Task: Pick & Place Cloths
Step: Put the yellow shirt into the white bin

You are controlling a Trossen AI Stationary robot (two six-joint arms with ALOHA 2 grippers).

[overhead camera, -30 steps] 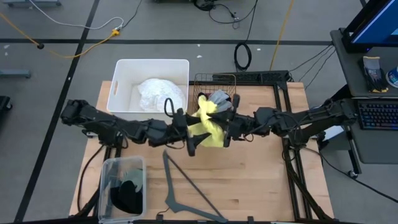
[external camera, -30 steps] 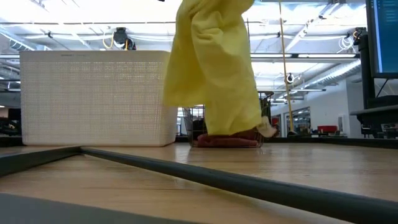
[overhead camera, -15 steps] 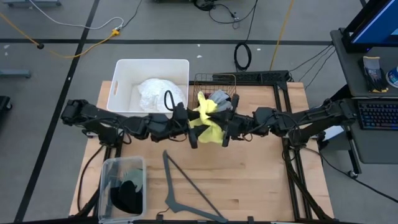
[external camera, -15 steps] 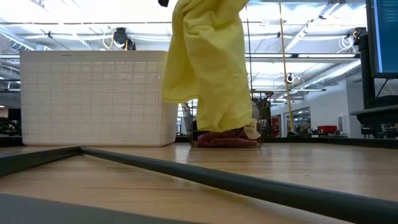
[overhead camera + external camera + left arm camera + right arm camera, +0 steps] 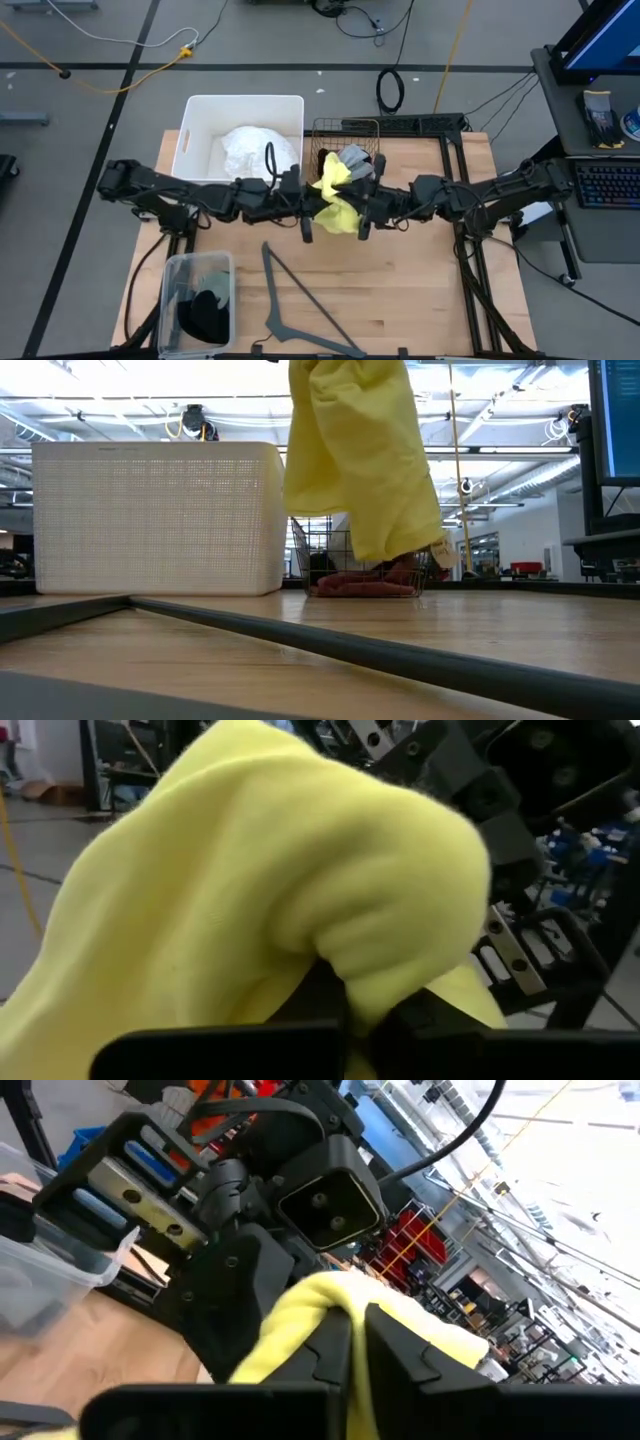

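Over the wooden table [image 5: 400, 290], both pincers pinch the bunched, hanging yellow cloth [image 5: 335, 200].

A wooden table [image 5: 420, 290] carries a white bin [image 5: 200, 120] at its back left corner, partly overhanging the edge, and a wire basket [image 5: 345, 130] just beside it on the right. A clear tub [image 5: 175, 275] sits at the front left corner. A grey hanger [image 5: 285, 310] lies flat on the wood near the tub, its hook end toward the table's front edge. On the floor behind lie a coiled black cable [image 5: 391, 90] and a yellow cord [image 5: 95, 80]. A keyboard [image 5: 608, 185] rests on a desk at right.
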